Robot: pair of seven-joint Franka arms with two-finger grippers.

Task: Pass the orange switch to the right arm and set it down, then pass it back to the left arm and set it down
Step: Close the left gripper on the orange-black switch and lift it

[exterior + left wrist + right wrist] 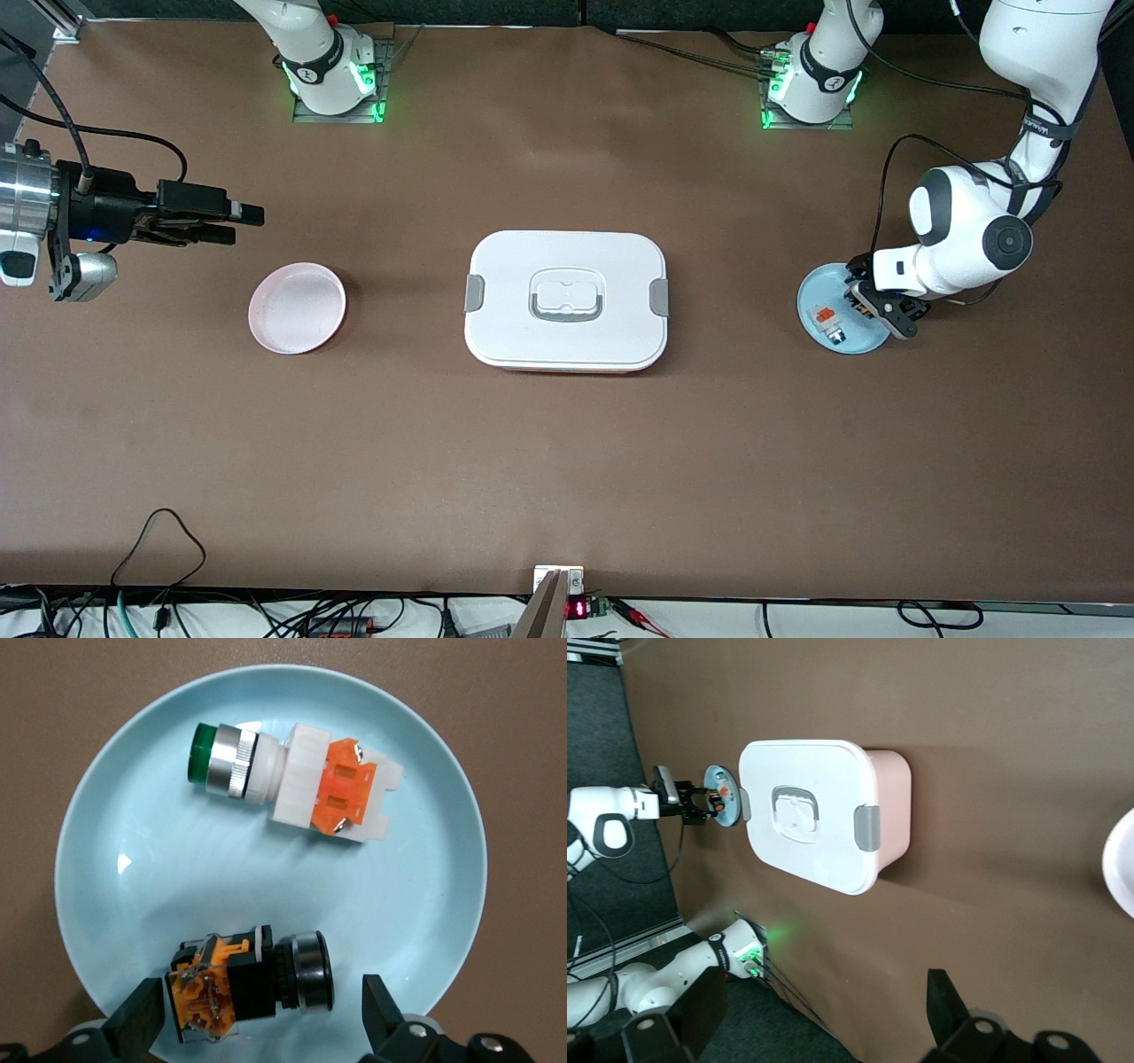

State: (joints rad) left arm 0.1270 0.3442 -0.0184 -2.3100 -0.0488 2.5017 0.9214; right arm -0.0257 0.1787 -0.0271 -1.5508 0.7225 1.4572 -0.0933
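Brown matting covers the whole table (567,461) before you, with both arm bases lit green along its upper edge. Your target, the orange switch (252,985), lies on its side in a pale blue plate (425,904) at the left arm's end of the table: a black body, a bright orange block under clear plastic at one end and a black round cap with a silver ring at the other. Beside it in the same plate, apart from it, lies a white-and-grey switch (292,784) with a green cap and an orange patch. Your left gripper (264,1014) hangs over the plate, jaws spread wide with one finger on each side of the orange switch, neither touching it. Between the two ends of the table stands the box (566,299), white lid clipped on by grey side clasps. Near it, toward the right arm's end, sits an empty pink plate (297,307). Your right gripper (226,221) waits over the table's end there, jaws wide and holding nothing.
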